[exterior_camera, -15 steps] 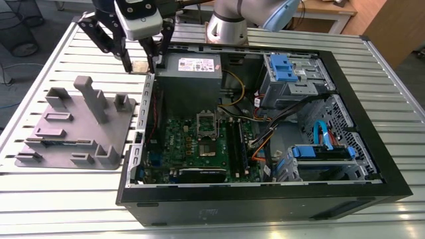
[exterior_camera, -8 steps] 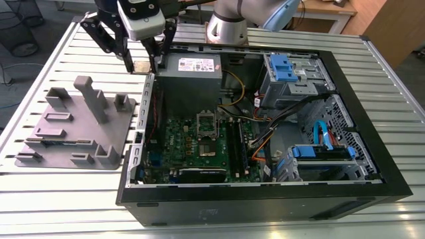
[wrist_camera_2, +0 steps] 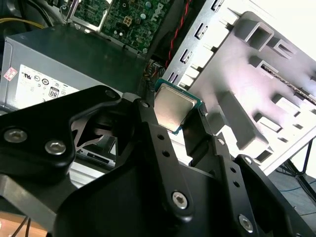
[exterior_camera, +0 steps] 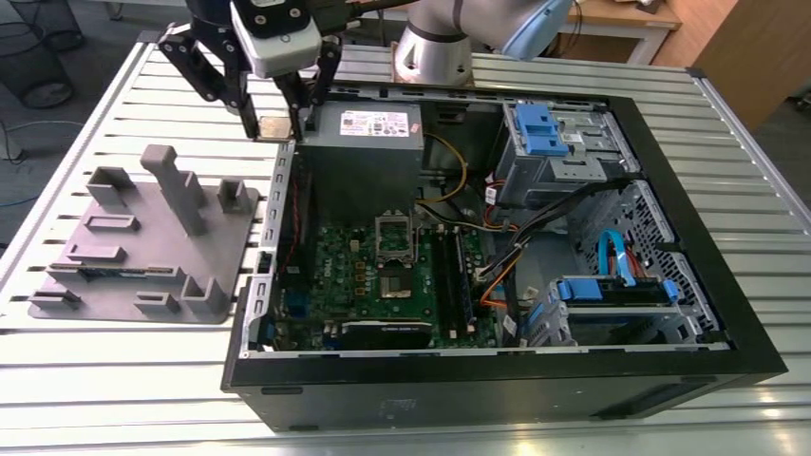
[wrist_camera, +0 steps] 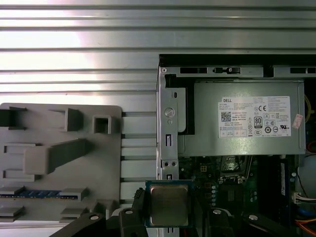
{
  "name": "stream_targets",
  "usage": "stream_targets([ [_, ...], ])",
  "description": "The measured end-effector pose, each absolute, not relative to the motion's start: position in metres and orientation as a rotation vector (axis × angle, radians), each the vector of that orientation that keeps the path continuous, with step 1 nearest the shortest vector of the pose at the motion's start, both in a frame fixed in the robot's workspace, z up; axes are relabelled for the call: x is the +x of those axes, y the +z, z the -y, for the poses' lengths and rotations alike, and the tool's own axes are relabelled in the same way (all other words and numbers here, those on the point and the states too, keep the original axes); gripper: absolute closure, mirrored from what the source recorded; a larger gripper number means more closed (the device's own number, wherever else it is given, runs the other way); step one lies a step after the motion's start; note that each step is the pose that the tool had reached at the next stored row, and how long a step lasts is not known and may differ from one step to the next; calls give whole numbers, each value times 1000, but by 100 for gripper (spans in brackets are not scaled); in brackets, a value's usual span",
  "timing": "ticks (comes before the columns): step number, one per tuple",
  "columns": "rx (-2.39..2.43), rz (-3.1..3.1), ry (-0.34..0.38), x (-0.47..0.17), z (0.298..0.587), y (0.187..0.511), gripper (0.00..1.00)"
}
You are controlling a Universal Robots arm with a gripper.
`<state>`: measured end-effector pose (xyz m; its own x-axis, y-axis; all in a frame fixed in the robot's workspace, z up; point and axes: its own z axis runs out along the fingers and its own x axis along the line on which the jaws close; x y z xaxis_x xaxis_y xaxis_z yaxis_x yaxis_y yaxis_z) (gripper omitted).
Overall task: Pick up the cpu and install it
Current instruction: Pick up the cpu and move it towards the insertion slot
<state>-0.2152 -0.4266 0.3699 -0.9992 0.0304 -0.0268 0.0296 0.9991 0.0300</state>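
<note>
A: End effector (exterior_camera: pixel 272 122) state?
B: Pinching cpu (wrist_camera: pixel 169 204) by opposite edges. Upper left of exterior view, raised over case (exterior_camera: pixel 507 380) edge, beside power supply (exterior_camera: pixel 365 125).
A: Handling tips?
B: Probably: hold chip flat, grip steady, stay clear of case wall. Socket (exterior_camera: pixel 395 237) mid-frame, well apart.

The robot's arm (exterior_camera: pixel 438 43) reaches in over the tabletop (exterior_camera: pixel 102 380) from the edge at the top of the exterior view. Its wrist (exterior_camera: pixel 281 33) is turned so the black claw (exterior_camera: pixel 273 126) points down, held clear above the surface. The two black linkage fingers (wrist_camera_2: pixel 150 128) are closed in at their tips, pinching the cpu (wrist_camera_2: pixel 173 106) by opposite edges, its metal top facing up toward the wrist.
</note>
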Motion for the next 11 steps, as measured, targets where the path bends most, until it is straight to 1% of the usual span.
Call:
stream_targets([
  [11, 47, -3114, 46, -210, 427, 370, 53],
])
